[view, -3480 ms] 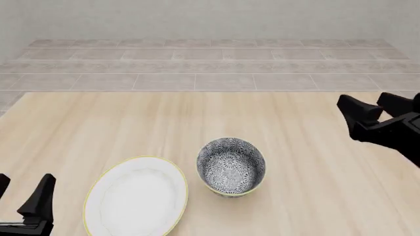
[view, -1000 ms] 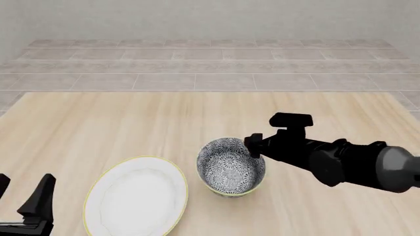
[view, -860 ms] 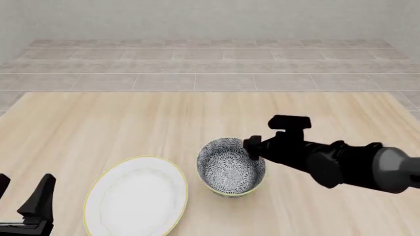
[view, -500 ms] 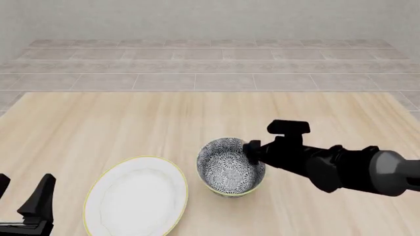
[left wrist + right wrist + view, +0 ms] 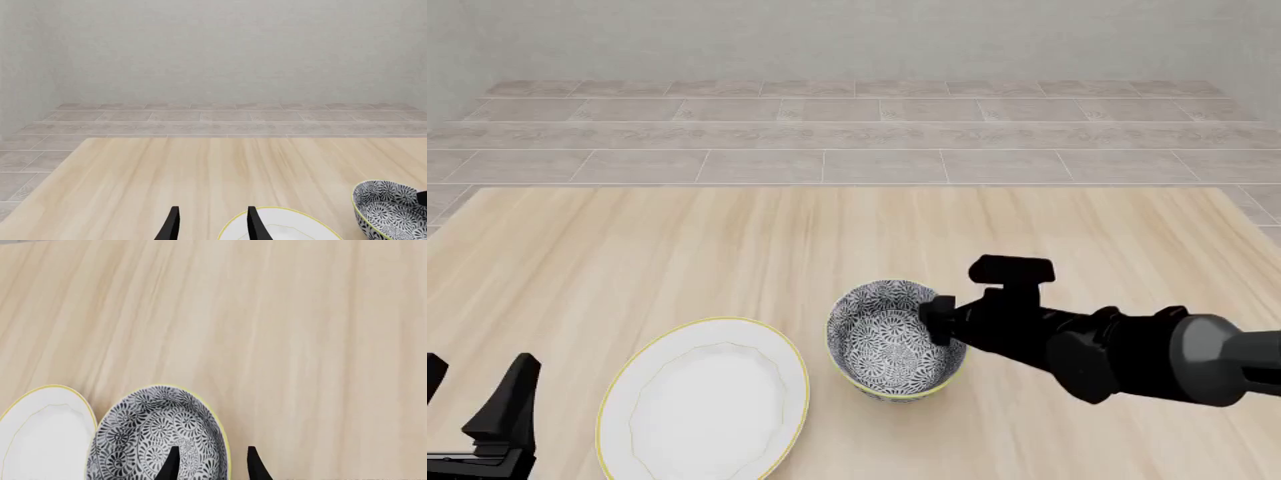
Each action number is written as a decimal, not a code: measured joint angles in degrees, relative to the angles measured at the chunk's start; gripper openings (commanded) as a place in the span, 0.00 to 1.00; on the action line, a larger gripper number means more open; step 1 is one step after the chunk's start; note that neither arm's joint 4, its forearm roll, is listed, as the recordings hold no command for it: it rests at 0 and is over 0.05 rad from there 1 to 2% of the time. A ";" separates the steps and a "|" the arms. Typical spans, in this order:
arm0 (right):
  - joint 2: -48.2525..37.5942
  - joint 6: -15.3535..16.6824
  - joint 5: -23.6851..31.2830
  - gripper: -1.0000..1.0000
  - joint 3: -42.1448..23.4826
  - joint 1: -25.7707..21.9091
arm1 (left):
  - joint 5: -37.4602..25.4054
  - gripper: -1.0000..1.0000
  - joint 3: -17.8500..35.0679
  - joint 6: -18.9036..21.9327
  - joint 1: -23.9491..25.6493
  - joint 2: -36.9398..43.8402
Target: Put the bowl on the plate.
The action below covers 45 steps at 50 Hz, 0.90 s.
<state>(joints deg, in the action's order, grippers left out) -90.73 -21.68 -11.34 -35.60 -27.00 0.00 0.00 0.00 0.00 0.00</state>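
Observation:
The bowl, grey-and-white floral, stands upright on the table just right of the plate, a white one with a thin yellow rim. My right gripper is open and tipped down at the bowl's right rim. In the right wrist view the right gripper straddles the rim of the bowl, one finger inside and one outside, with the plate beside it. My left gripper is open and empty at the front left corner. The left wrist view shows its fingers, the plate and the bowl.
The wooden table stretches bare behind and to both sides of the two dishes. A tiled floor and a grey wall lie beyond its far edge. The right arm reaches in low from the right edge.
The right arm swung in from the far right to the bowl. Over the last second it sank a little, bringing its fingers down around the bowl's right rim. The left arm, bowl and plate stayed put.

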 measured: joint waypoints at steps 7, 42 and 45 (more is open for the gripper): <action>-0.42 -0.14 -0.45 1.00 0.21 -0.12 | 0.00 1.00 0.00 0.00 0.00 0.00; -4.18 -1.14 -3.35 1.00 0.70 -1.02 | 0.00 1.00 0.00 0.00 0.00 0.00; -4.36 -1.20 -3.55 1.00 0.75 -1.06 | 0.00 1.00 0.00 0.00 0.00 0.00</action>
<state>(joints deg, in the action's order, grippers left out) -95.08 -22.88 -14.89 -34.85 -28.06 0.00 0.00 0.00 0.00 0.00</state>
